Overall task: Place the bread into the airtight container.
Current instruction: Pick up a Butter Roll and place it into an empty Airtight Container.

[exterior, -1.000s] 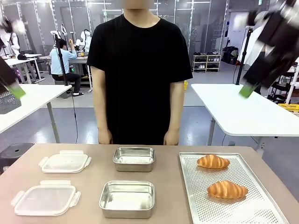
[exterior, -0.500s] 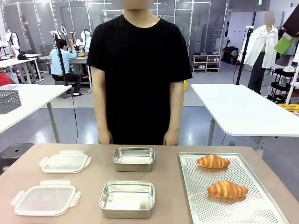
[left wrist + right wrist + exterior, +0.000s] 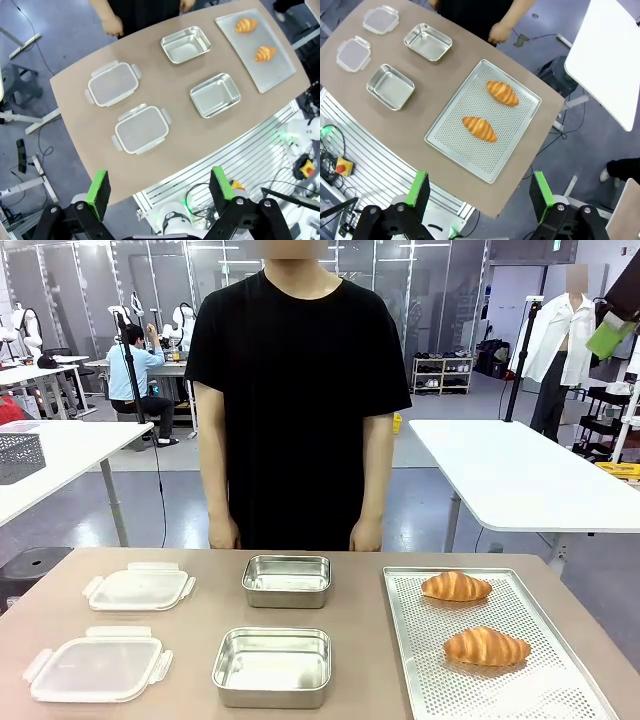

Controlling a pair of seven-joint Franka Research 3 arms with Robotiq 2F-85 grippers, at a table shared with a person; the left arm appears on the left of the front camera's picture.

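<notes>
My left gripper [image 3: 159,186] and right gripper [image 3: 478,189] hang high, fingers spread, empty. Bread [image 3: 456,586] lies on tray [image 3: 415,640], lower right; open containers [image 3: 272,666] stand centre, lids [image 3: 97,668] set left, ready for loading, I judge.

Shiny metal containers [image 3: 272,695], perforated metal tray [image 3: 440,680], seemingly plastic lids [image 3: 97,668].

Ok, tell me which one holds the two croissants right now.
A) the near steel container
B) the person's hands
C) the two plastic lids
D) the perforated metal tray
D: the far croissant and the near croissant both lie on the perforated metal tray, while the near steel container and the far steel container hold nothing.
</notes>
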